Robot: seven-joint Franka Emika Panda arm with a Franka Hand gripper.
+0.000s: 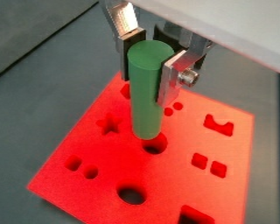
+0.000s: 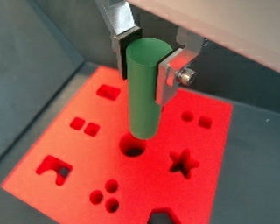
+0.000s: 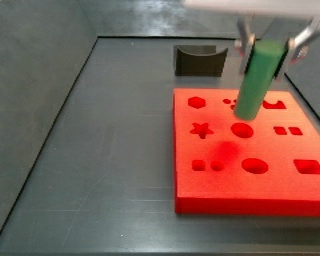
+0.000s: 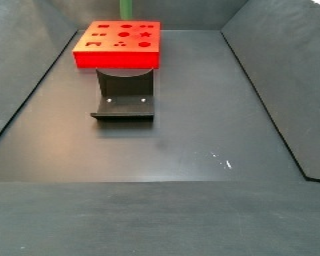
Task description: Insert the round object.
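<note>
The end effector (image 1: pixel 152 54) clamps the upright green peg (image 1: pixel 146 92), its tip just above a round hole (image 1: pixel 154 144) in the red board (image 1: pixel 78 162).

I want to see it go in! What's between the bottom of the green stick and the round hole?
Nothing. In both wrist views the green peg, held in the gripper jaws, hangs right over the round hole in the red board.

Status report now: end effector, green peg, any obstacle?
End effector shut on green peg, above red board. Peg upright, tip at round hole, not yet seated. Nothing in the way.
</note>
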